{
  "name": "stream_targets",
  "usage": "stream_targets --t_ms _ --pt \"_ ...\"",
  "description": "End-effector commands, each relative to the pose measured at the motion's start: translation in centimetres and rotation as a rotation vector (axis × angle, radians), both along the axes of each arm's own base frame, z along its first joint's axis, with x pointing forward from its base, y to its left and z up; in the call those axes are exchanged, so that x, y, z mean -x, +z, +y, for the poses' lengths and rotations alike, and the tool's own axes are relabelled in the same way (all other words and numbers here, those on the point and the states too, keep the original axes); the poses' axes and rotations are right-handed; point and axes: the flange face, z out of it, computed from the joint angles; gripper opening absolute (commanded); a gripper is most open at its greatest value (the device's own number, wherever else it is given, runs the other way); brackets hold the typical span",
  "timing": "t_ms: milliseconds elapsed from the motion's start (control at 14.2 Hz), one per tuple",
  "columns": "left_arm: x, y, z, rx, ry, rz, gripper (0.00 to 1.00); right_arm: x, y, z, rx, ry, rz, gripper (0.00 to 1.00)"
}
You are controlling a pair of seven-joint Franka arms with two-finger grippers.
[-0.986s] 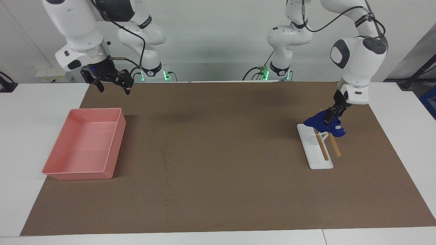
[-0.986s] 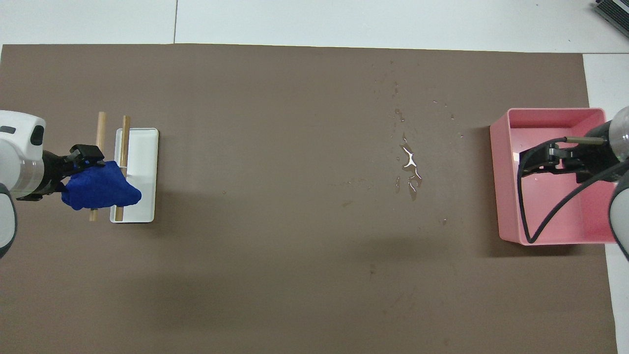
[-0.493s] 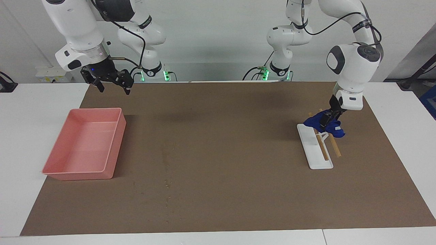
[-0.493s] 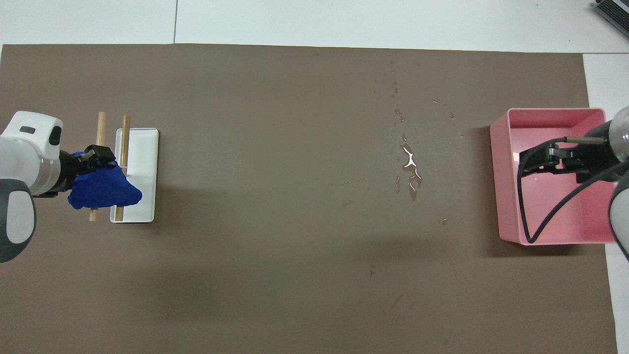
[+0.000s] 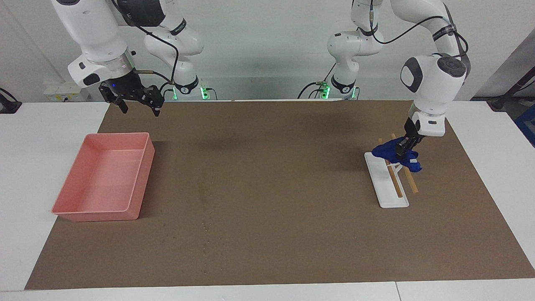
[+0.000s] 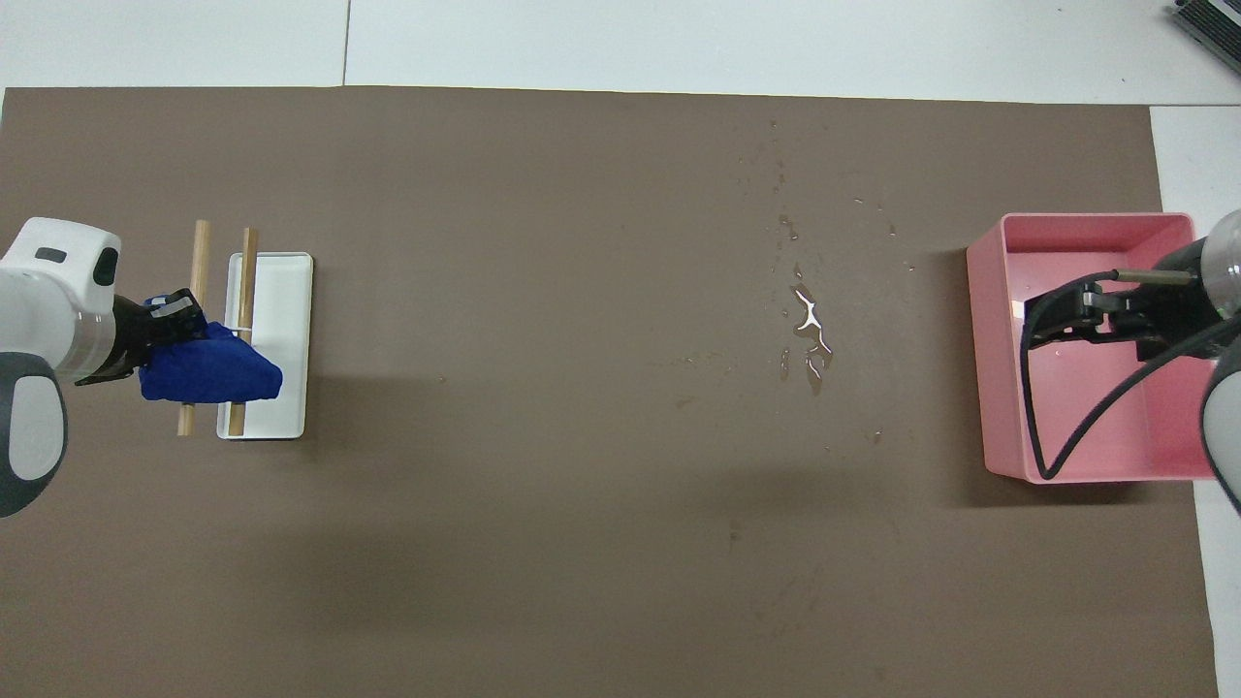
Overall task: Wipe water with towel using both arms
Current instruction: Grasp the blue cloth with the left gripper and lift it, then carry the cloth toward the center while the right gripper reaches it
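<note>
The royal-blue towel (image 5: 391,152) lies bunched over the two wooden sticks of a white rack (image 5: 386,188) at the left arm's end of the table; it also shows in the overhead view (image 6: 208,376). My left gripper (image 5: 404,146) is down at the towel and closing on its edge (image 6: 167,325). The water (image 6: 810,341) is a thin streak of shiny droplets on the brown mat beside the pink tray, and shows faintly in the facing view (image 5: 205,196). My right gripper (image 5: 138,106) waits open and empty in the air over the pink tray.
The pink tray (image 5: 96,215) stands at the right arm's end of the table (image 6: 979,359). The white rack (image 6: 281,291) has two wooden sticks (image 6: 199,252) reaching out past its edge. A brown mat (image 5: 292,167) covers most of the white table.
The left wrist has shifted slightly toward the table's middle and come down a little, and the towel has bunched up tighter on the sticks. The right arm has not moved.
</note>
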Motion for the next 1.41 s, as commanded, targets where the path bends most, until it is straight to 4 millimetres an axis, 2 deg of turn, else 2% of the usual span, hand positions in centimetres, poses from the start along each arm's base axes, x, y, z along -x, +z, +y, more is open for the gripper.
stream_targets --t_ms 0,141,282,563,704,775,845,915,1197,1338 --pt "-0.8 1.3 -1.3 -0.004 -0.003 0.066 0.0 0.4 0.1 -0.4 0.002 0.003 0.004 1.0" --pt "-1.4 3.7 -1.4 -0.004 0.019 0.098 0.0 0.4 0.1 -0.4 0.002 0.003 0.004 1.0" --pt "-1.6 5.3 -2.7 0.017 0.142 0.094 0.0 0.4 0.1 -0.4 0.002 0.004 0.005 1.0" --pt "-0.8 6.3 -7.6 0.069 0.278 0.108 0.0 0.4 0.1 -0.7 0.002 0.001 0.006 1.0" --pt "-0.1 6.7 -10.6 0.1 0.358 0.117 0.0 0.4 0.1 -0.1 -0.01 0.006 0.001 1.0" --pt "0.3 7.0 -12.3 0.114 0.392 0.118 0.0 0.1 0.2 0.5 -0.016 0.004 -0.021 0.92" --pt "0.8 7.2 -14.0 0.133 0.438 0.121 0.0 -0.1 0.3 1.4 -0.031 -0.012 -0.04 0.9" --pt "1.2 7.4 -15.7 0.154 0.478 0.128 0.0 -0.1 0.4 2.3 -0.053 -0.057 -0.042 0.9" --pt "2.4 9.0 -21.3 0.285 0.717 0.176 0.0 0.3 0.4 9.0 -0.154 -0.39 -0.034 0.94" --pt "3.0 10.2 -24.7 0.353 0.822 0.156 0.0 0.3 -0.6 11.3 -0.23 -0.572 0.008 0.95"
